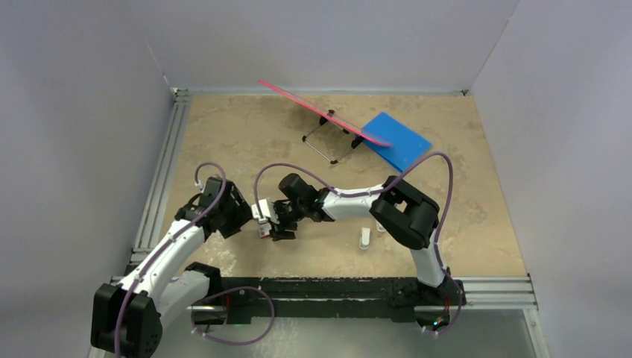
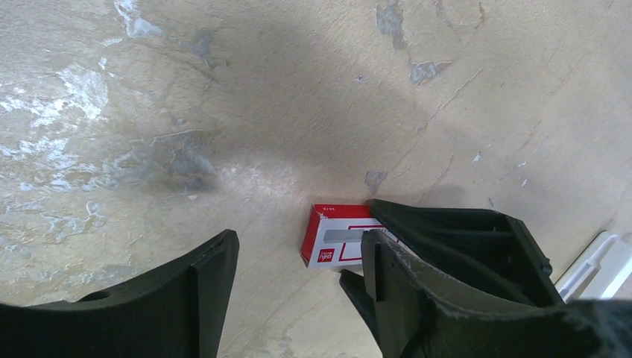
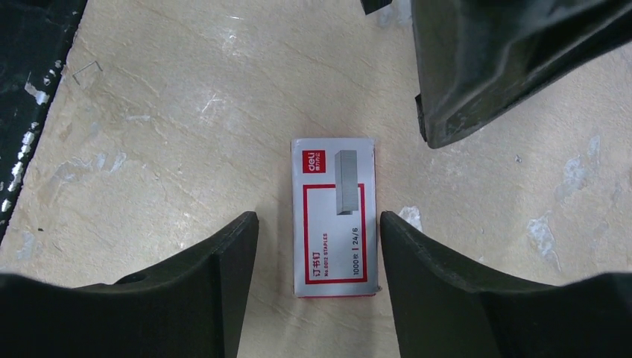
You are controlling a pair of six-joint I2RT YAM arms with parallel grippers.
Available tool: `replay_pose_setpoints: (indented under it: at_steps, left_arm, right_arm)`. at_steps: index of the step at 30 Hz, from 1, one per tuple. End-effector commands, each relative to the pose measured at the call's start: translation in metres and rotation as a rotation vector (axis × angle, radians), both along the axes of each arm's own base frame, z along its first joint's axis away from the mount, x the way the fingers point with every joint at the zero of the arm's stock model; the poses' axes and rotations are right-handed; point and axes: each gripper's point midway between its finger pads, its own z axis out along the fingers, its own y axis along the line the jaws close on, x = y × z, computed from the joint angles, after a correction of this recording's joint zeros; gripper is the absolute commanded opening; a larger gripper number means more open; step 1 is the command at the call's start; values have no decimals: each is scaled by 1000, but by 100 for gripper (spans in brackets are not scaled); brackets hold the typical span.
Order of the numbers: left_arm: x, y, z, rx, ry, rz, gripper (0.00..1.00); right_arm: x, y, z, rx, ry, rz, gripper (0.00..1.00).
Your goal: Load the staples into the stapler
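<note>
The red-and-white staples box [image 3: 333, 216] lies flat on the table, closed, with a grey staple strip printed on its lid. No loose staple block shows. My right gripper [image 3: 319, 222] is open, with a finger on each long side of the box and neither touching it. My left gripper [image 2: 298, 245] is open and empty just left of the box [image 2: 335, 237]. From above, the box [image 1: 262, 216] sits between the left gripper [image 1: 242, 216] and the right gripper [image 1: 277, 224]. Two white stapler pieces [image 1: 364, 239] lie to the right near the right arm.
A white stapler part [image 2: 604, 265] shows at the right edge of the left wrist view. A blue pad [image 1: 396, 139], a red sheet [image 1: 320, 112] and a black wire frame [image 1: 328, 142] lie at the back. A loose staple [image 3: 88, 71] lies near the black rail.
</note>
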Motion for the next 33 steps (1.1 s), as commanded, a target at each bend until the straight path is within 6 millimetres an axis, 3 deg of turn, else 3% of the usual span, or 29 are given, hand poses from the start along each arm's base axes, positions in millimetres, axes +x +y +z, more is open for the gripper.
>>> replay_pose_setpoints:
  at_steps: [1,5,11,20,26,33]
  left_arm:
    - [8,-4,3,-26,-43,5,63]
    - [6,-7,0,-42,-39,-10,71]
    - [5,-16,-2,-85,-51,-48,71]
    - [10,-54,9,-272,-181,-209,61]
    - [10,-87,13,-438,-258,-375,55]
    - [5,-100,8,-510,-274,-469,44]
  right_arm:
    - [1,7,2,5,-3,31,61]
    - [5,7,-1,-6,-18,22,54]
    - [12,7,1,10,-36,-33,46]
    - [17,-8,26,106,-4,-121,41]
    - [10,-27,27,121,15,-158,40]
    - [14,-36,21,112,28,-198,40]
